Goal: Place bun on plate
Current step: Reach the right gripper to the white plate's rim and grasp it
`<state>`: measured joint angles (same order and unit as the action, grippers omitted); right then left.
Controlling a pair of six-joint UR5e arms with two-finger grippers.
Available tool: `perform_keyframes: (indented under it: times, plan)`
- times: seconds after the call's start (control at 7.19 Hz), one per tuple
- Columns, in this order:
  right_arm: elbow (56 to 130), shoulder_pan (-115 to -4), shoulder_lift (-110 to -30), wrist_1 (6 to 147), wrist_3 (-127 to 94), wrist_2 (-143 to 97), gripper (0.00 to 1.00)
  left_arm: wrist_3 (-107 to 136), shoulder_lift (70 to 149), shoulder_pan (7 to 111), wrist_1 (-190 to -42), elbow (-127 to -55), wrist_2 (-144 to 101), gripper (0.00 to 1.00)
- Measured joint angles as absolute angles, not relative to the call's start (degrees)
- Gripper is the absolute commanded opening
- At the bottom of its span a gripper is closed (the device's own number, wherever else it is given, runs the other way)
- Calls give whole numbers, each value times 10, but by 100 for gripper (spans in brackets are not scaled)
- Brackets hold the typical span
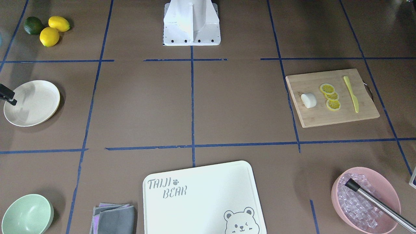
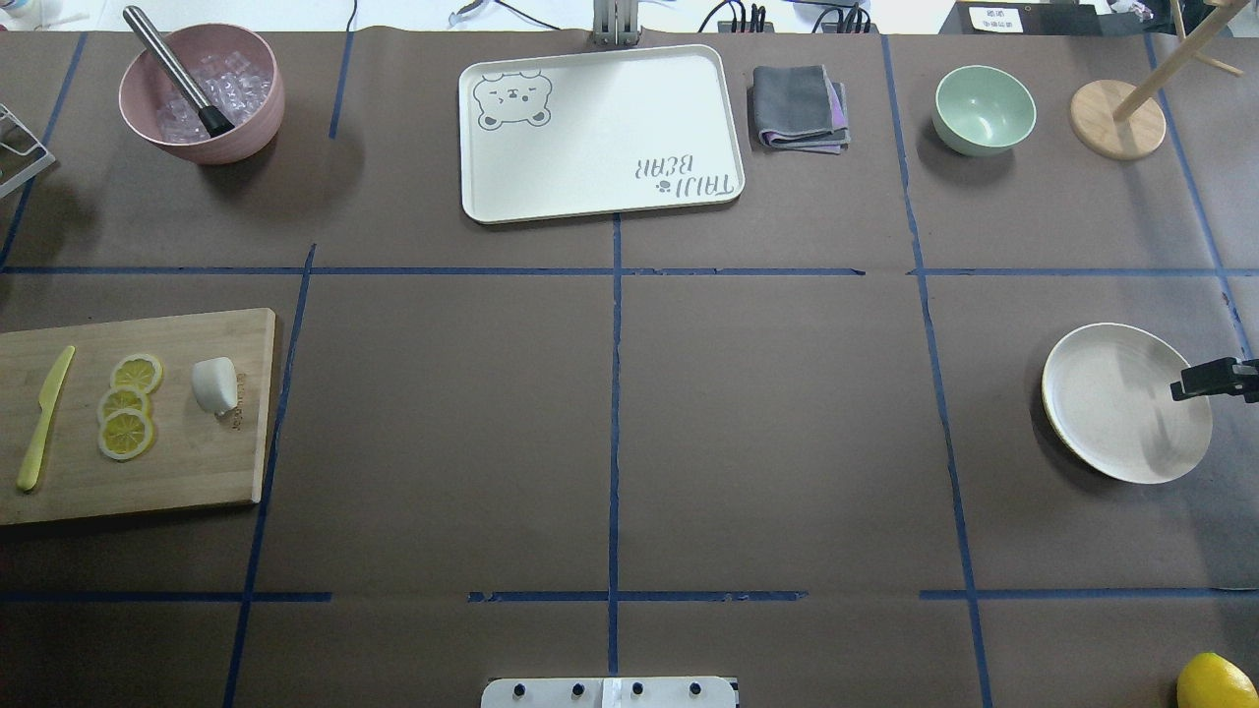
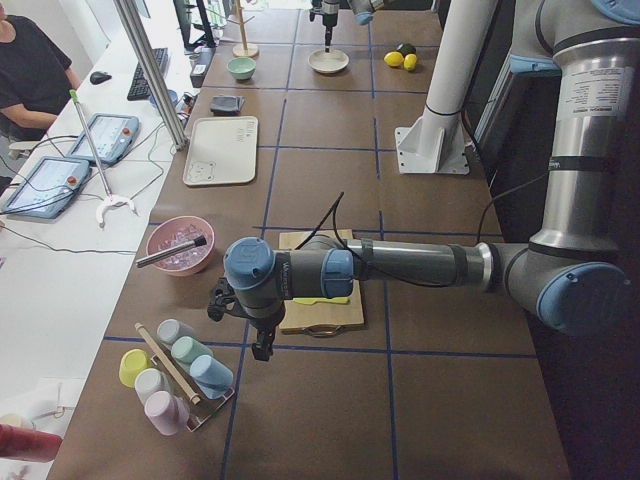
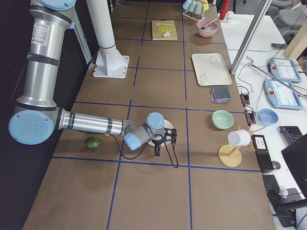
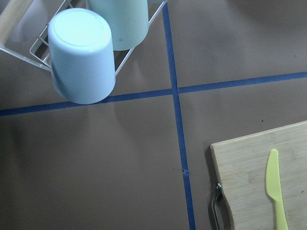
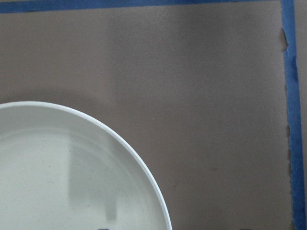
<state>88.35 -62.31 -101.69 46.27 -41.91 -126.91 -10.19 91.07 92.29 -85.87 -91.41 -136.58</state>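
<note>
The small white bun (image 2: 214, 383) lies on a wooden cutting board (image 2: 197, 472) at the table's left, next to the lemon slices (image 2: 126, 405); it also shows in the front view (image 1: 308, 100). The cream plate (image 2: 1126, 401) sits far to the right and holds nothing. My right gripper (image 2: 1185, 385) hovers over the plate's outer rim, and it is open. In the right wrist view the plate (image 6: 57, 182) fills the lower left. My left gripper (image 3: 262, 348) hangs beyond the board's outer end, near the cup rack; it is open.
A yellow knife (image 2: 44, 418) lies on the board. A pink bowl (image 2: 246, 118) of ice with a metal tool, a bear tray (image 2: 600, 197), a grey cloth (image 2: 799, 106), a mint bowl (image 2: 984, 108) and a wooden stand (image 2: 1116, 118) line the far edge. Lemons (image 1: 48, 35) lie on the near side of the plate.
</note>
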Motion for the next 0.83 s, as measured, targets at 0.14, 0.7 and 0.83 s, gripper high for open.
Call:
perform_keyframes:
  times: [0.14,0.7,0.83]
  plan:
    - [883,-622,-1017,462,-419,-1269,70,-102,911,923,-859,-914,-1366,100]
    - [883,-611,-1017,462,-419,-1270,57,-102,911,923,-859,-916,-1366,100]
    - [883,-611,-1017,462,-419,-1270,37,-102,911,923,-860,-916,-1366,100]
